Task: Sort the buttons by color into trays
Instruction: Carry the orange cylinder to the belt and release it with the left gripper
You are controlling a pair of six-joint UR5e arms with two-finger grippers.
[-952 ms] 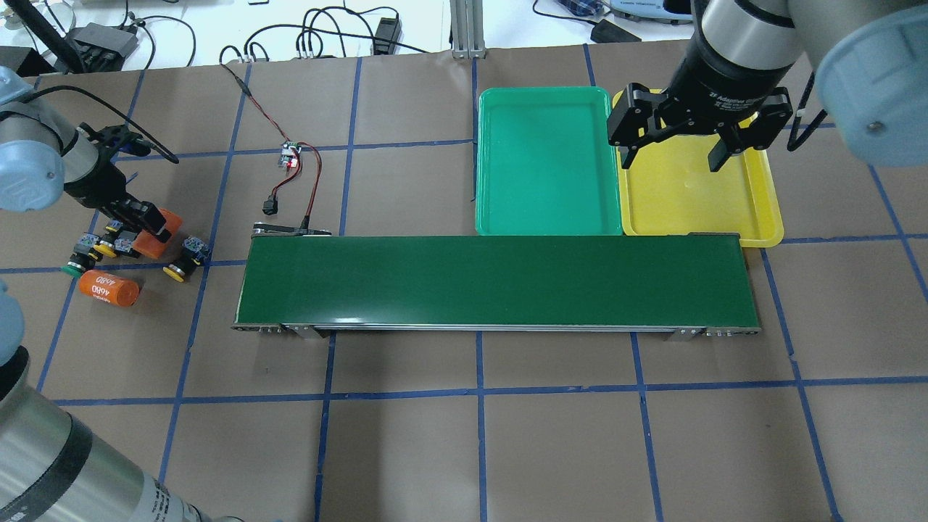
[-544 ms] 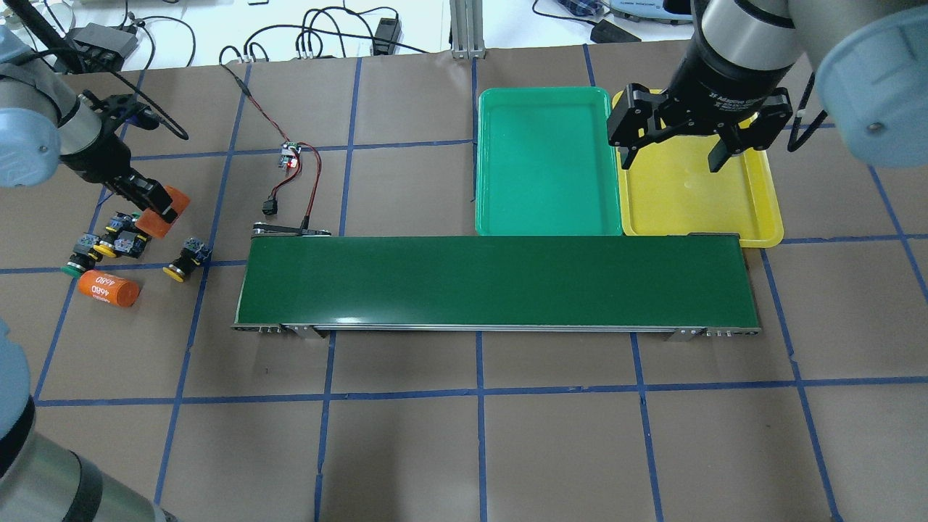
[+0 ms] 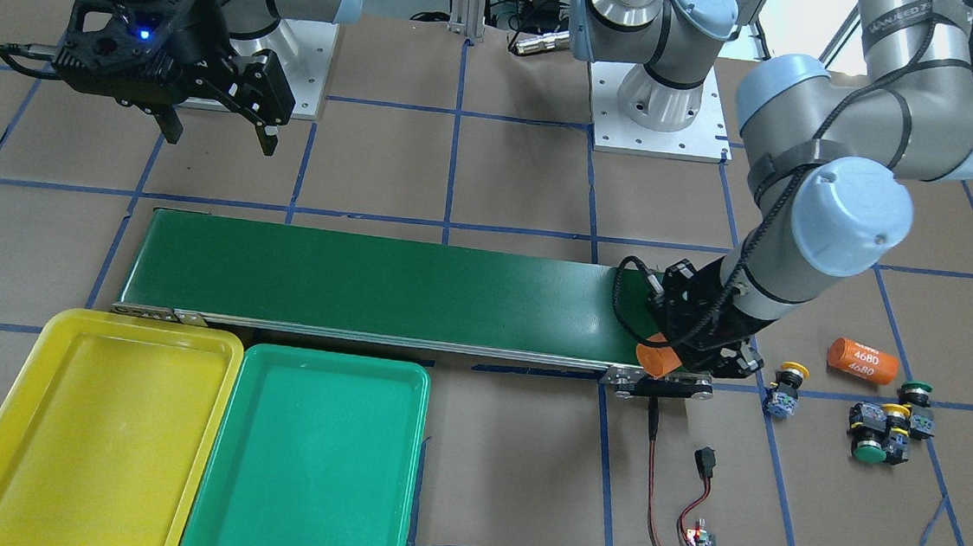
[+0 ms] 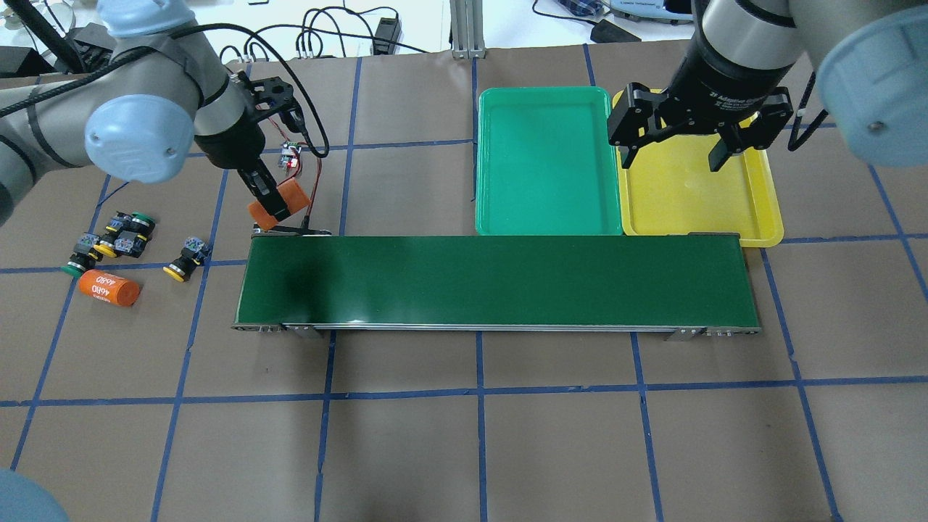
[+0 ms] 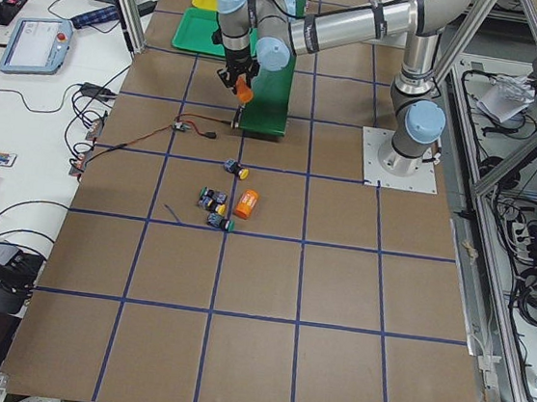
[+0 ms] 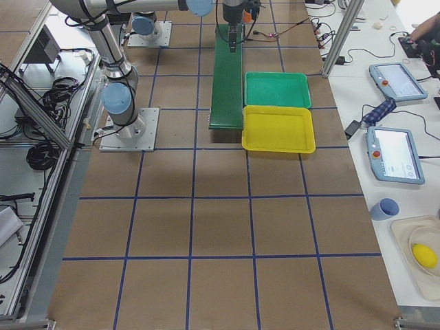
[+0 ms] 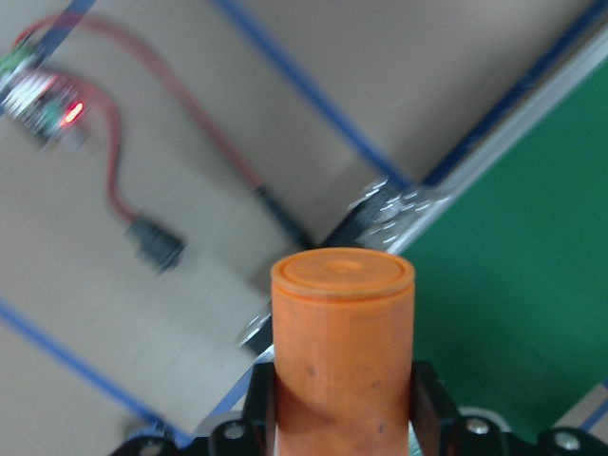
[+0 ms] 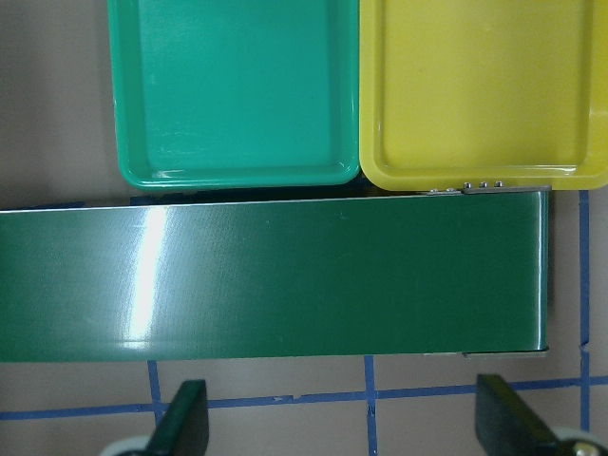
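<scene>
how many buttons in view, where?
4. Lone yellow button by the conveyor; clustered further left: second yellow button, green button, another green button. None seem hidden.

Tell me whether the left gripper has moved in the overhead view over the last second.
Yes. The left gripper, shut on an orange cylinder, has travelled rightward from beside the buttons to the conveyor belt, near its left end's far corner.

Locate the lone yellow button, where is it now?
Overhead view, left side: the lone yellow button lies on the table between the conveyor belt's left end and the other three buttons, touching neither.
</scene>
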